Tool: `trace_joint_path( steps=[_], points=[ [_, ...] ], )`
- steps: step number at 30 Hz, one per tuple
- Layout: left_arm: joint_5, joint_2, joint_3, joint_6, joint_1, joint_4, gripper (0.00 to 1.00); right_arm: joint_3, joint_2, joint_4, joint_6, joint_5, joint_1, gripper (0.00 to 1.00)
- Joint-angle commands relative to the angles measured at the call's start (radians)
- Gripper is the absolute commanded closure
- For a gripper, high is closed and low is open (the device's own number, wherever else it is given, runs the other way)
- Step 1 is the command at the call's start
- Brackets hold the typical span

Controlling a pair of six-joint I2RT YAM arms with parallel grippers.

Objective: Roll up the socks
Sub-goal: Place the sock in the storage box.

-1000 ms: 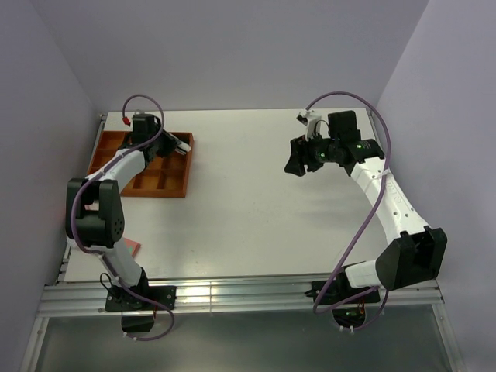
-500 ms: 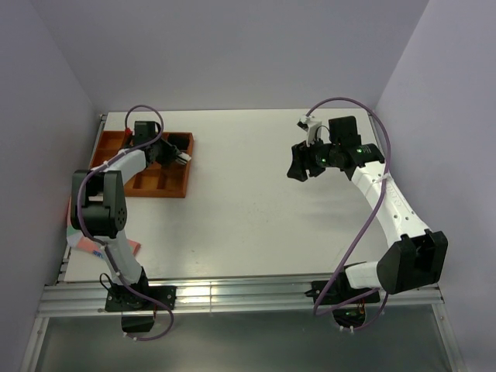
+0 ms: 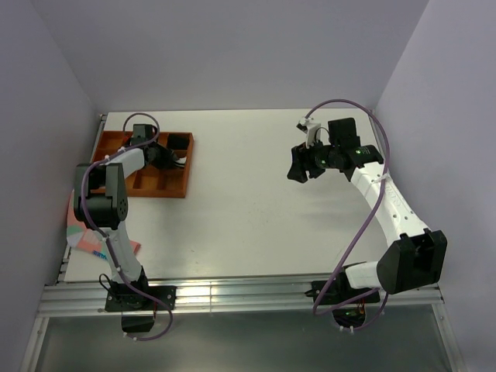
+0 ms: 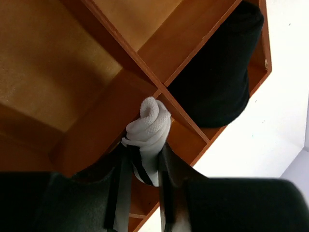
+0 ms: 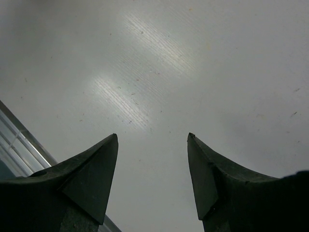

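Left hand (image 4: 143, 164) is narrowed around a rolled white fabric sock with black cuff stripes (image 4: 147, 128). It holds the roll right at the crossing of two dividers in the orange-brown wooden compartment tray (image 3: 167, 186); whether the roll rests on the wood cannot be told. A bundled black fabric sock (image 4: 217, 77) fills the corner compartment just beyond, its top cut off by the edge of the wrist view. The tray sits at the far left of the white counter (image 3: 248, 201), close to the side wall, so room is tight there. From above, the left arm covers several compartments and only a sliver of the white sock shows. Right hand (image 5: 152, 140) hangs wide apart with nothing between its fingers, over bare counter well apart from the tray. A pink fabric piece with teal patches (image 3: 85, 236) lies at the left counter edge, partly behind the arm.
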Motion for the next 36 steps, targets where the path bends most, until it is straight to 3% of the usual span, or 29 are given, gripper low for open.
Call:
trace_joint_path(
  steps=[1,9,14,22,36],
  points=[
    [-0.047,0.028,0.037,0.019,0.005,-0.088,1.0,-0.008,-0.005,0.024,-0.02,-0.005,-0.01,0.34],
    [-0.105,0.093,0.108,0.045,0.007,-0.183,1.0,-0.001,0.001,0.013,-0.024,-0.012,-0.01,0.34],
    [-0.119,0.083,0.114,0.06,0.002,-0.186,0.76,0.006,0.009,0.002,-0.032,-0.019,-0.01,0.34],
    [-0.2,0.051,0.21,0.095,-0.017,-0.282,0.58,0.022,0.029,0.004,-0.032,-0.028,-0.01,0.34],
    [-0.203,-0.015,0.264,0.135,-0.031,-0.332,0.5,0.065,0.052,-0.028,-0.032,-0.034,-0.01,0.34]
  ],
)
